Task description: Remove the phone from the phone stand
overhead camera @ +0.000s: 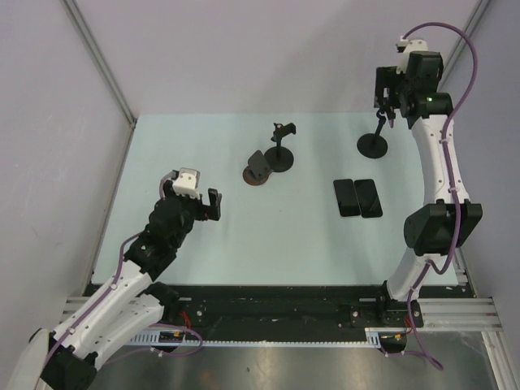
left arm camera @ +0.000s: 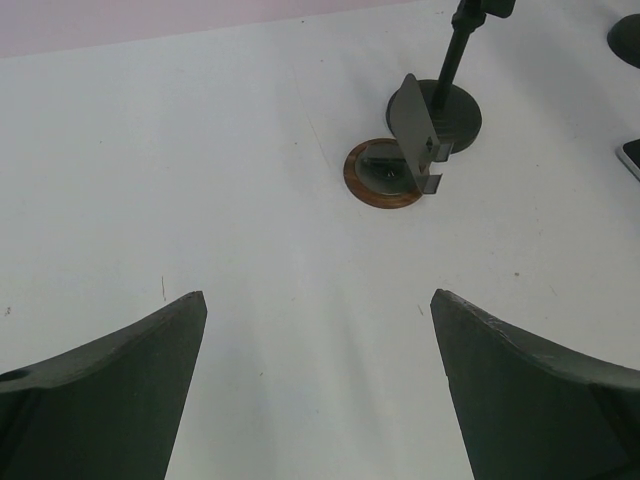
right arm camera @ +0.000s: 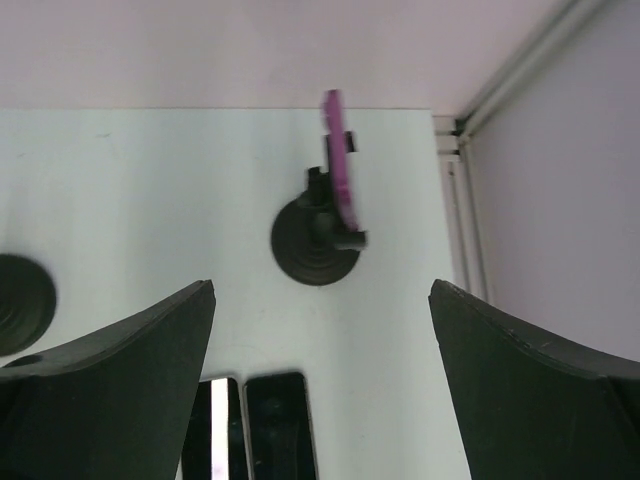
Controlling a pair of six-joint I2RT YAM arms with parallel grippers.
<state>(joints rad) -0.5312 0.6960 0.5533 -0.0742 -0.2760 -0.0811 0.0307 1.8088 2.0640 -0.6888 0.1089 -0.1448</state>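
Observation:
A purple-cased phone (right arm camera: 338, 178), seen edge-on, stands clamped in a black phone stand with a round base (right arm camera: 315, 255) near the table's far right corner. In the top view this stand (overhead camera: 373, 145) sits just below my right gripper (overhead camera: 388, 107), which hides most of the phone. My right gripper (right arm camera: 320, 295) is open and empty, raised above and in front of the stand, not touching it. My left gripper (overhead camera: 210, 205) is open and empty over the table's left half; its fingers (left arm camera: 120, 380) are spread wide.
Two dark phones (overhead camera: 357, 197) lie flat side by side right of centre, also in the right wrist view (right arm camera: 280, 425). An empty black pole stand (overhead camera: 280, 154) and a small stand on a brown disc (overhead camera: 258, 172) stand mid-table. Walls enclose the back and sides.

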